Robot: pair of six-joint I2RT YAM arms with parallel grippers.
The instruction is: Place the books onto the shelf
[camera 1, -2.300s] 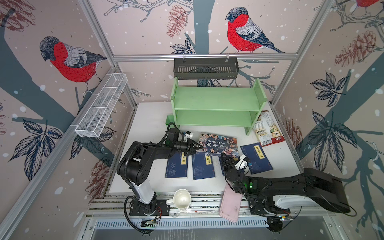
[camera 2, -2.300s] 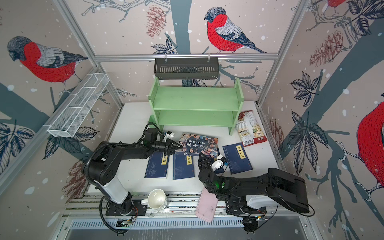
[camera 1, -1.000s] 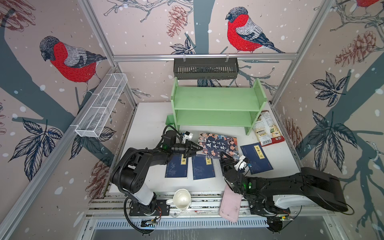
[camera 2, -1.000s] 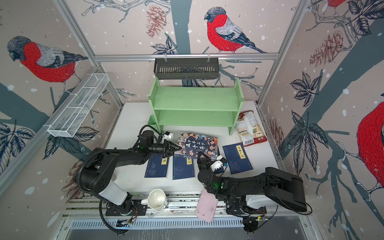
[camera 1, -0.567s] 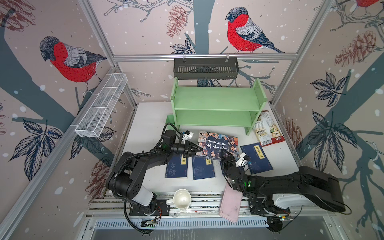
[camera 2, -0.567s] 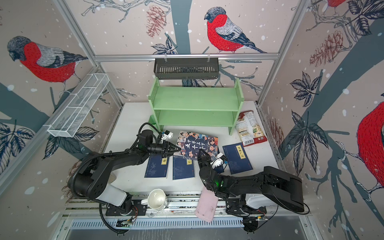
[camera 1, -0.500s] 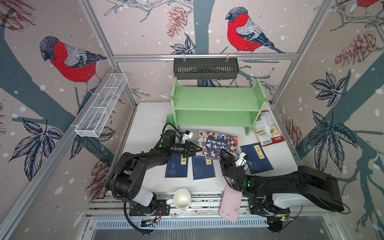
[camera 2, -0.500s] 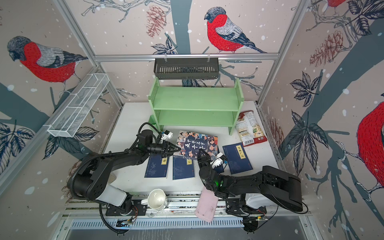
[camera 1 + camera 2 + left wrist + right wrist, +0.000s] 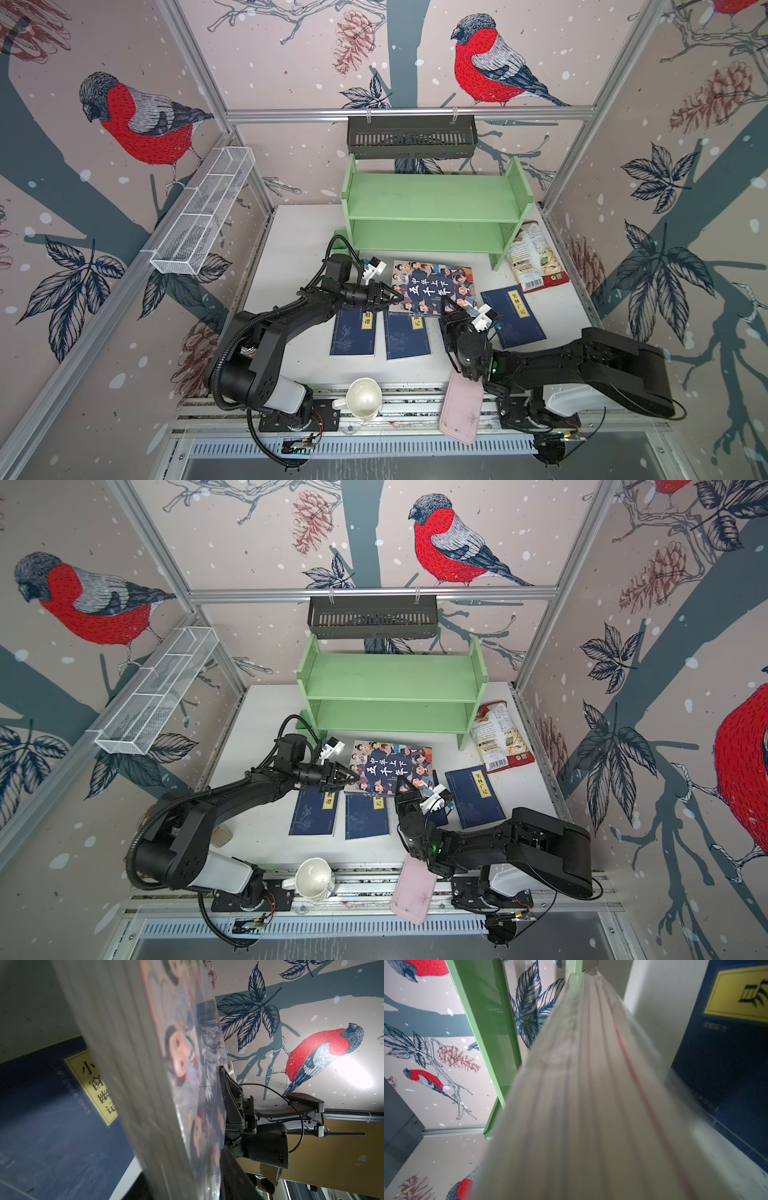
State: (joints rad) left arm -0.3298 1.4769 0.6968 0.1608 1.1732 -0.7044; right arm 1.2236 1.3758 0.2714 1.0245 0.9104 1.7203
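While left gripper and right gripper meet edges of the cartoon book, whether fingers clamp it is unclear

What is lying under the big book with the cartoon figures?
The top end of a navy book with a yellow label goes under the cartoon book; the left wrist view shows it there too. Anything else beneath the cover is hidden.

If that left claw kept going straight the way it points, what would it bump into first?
The cartoon book: the left gripper points straight at its edge and seems to be touching it, though depth is unclear.
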